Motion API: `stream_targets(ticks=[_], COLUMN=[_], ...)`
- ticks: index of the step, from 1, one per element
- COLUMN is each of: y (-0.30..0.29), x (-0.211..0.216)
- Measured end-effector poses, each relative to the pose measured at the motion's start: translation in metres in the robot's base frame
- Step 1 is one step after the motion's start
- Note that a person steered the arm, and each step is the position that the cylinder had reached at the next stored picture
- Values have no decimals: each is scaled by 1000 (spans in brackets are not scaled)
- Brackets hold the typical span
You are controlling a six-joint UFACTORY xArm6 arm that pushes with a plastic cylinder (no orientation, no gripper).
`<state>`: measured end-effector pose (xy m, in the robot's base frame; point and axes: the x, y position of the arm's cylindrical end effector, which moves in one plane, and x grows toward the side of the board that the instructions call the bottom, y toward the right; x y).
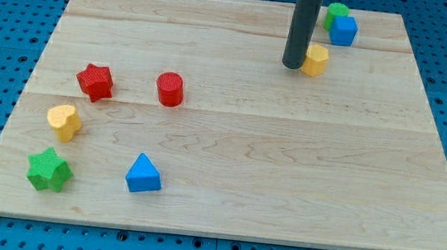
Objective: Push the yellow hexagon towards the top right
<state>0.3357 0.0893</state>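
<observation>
You see my tip (292, 66) touching the left side of the yellow hexagon (316, 60) near the board's (226, 183) top right. It has no jaws, just a bare rod. The blue cube (344, 30) and a green block (337, 11) sit just above.

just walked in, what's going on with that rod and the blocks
A robot arm's dark rod is pushing the yellow hexagon toward the board's top right. My tip sits right against the hexagon's left side. The blue cube and a green block lie just beyond it, near the top right.
</observation>
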Motion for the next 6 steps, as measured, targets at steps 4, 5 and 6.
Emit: stream_targets(ticks=[4,5,6], y=[106,117,157], x=[-9,-14,-31])
